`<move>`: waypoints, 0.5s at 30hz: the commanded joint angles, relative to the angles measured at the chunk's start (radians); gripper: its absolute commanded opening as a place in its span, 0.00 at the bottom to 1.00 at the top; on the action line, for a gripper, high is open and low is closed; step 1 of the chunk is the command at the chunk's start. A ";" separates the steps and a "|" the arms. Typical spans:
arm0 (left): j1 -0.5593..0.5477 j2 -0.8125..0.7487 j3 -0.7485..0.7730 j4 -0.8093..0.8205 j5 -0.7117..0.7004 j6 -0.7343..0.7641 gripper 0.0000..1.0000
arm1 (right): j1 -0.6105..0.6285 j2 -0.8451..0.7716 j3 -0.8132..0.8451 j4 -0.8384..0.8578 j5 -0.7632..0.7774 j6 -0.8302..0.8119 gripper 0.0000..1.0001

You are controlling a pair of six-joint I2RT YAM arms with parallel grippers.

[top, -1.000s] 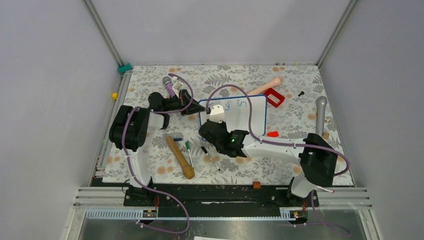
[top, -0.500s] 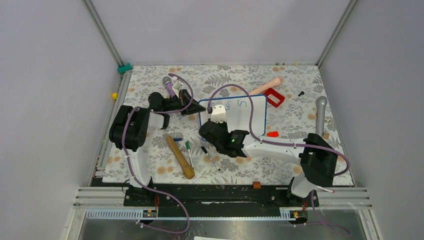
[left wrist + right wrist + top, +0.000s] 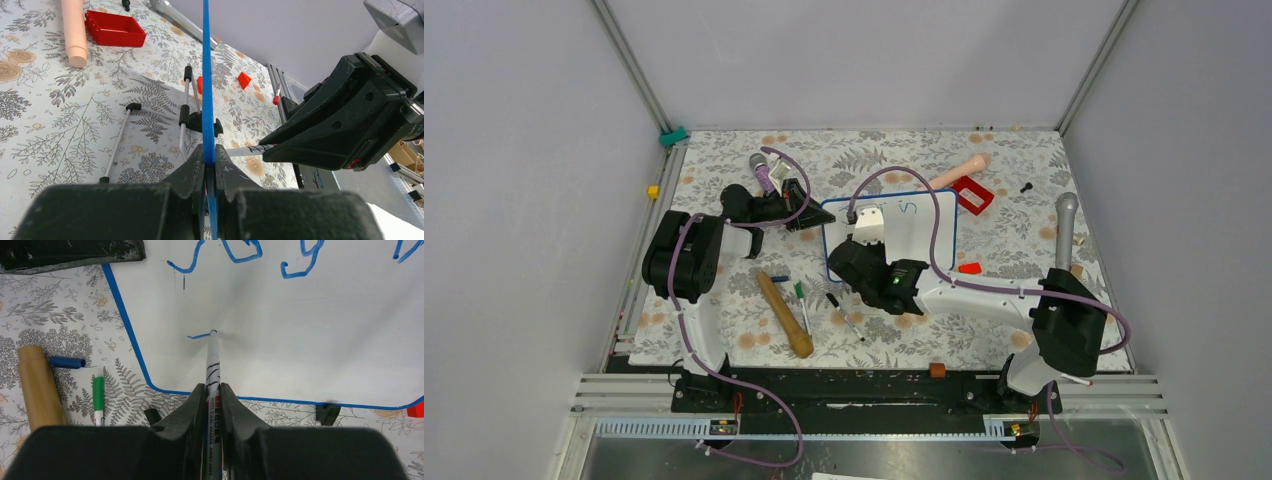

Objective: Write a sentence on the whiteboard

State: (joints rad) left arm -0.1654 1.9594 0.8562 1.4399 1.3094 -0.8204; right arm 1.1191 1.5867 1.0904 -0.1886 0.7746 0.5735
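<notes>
Top view: glossy white whiteboard with thin blue frame (image 3: 919, 238) sits mid-way across the floral-print cloth (image 3: 1024, 160), blue handwritten lettering (image 3: 902, 209) along its far edge. Left gripper (image 3: 812, 220) is at the board's left edge. Right gripper (image 3: 861, 232) is over the near-left part of its face. Long wooden cylinder (image 3: 785, 315) lies near-left of the board, well apart. Red rectangular frame (image 3: 972, 194) is just beside the far-right corner.

Left wrist view: both fingers clamped on the board's blue frame, seen edge-on. Board is propped on thin wire legs (image 3: 185, 100).

Right wrist view: fingers closed on a white-barrelled marker (image 3: 212, 365), tip touching the white surface at the end of a short blue stroke (image 3: 199, 335), below the lettering. Blue cap (image 3: 66, 362) and green pen (image 3: 98, 399) lie on the cloth left of the board.
</notes>
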 commanded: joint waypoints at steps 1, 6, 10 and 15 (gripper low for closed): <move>-0.012 0.038 -0.009 0.033 0.118 0.096 0.00 | -0.012 -0.048 -0.015 0.065 0.056 -0.014 0.00; -0.013 0.038 -0.009 0.032 0.119 0.096 0.00 | -0.013 -0.031 0.006 0.081 0.034 -0.059 0.00; -0.012 0.041 -0.008 0.033 0.119 0.098 0.00 | -0.012 -0.020 0.015 0.096 0.014 -0.083 0.00; -0.013 0.041 -0.008 0.033 0.119 0.098 0.00 | -0.013 -0.007 0.028 0.098 -0.011 -0.101 0.00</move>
State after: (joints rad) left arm -0.1654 1.9610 0.8562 1.4403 1.3090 -0.8204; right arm 1.1179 1.5791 1.0805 -0.1356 0.7654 0.4976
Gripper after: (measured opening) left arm 0.059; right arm 0.189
